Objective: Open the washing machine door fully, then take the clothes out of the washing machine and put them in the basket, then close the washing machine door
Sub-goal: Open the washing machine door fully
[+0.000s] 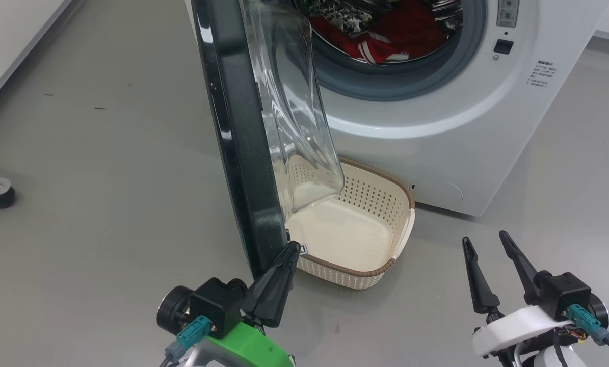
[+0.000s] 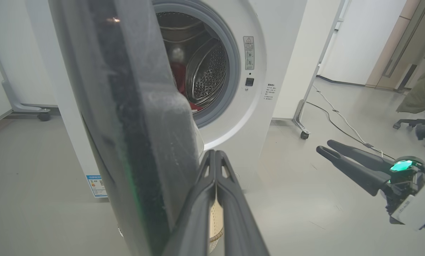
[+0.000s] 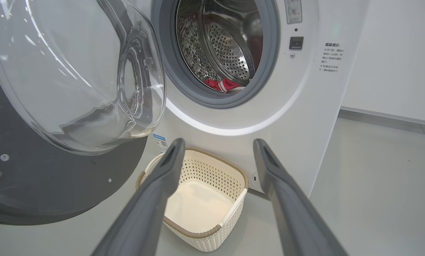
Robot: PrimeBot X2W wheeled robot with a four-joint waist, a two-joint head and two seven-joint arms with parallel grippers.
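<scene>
While left gripper (image 1: pixel 294 246) sits closed by the washing machine door (image 1: pixel 233 127), right gripper (image 1: pixel 484 237) gapes empty

Test lab — wheeled stand (image 2: pixel 302 130), floor cable (image 2: pixel 335 122)

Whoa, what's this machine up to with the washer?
A two-armed robot is working on the washing machine door, which stands partly open. Its left fingers, pressed shut, sit at the door's lower edge; its right fingers hang spread and empty. Red clothes lie inside the washing machine, and the basket on the floor in front is empty.
</scene>
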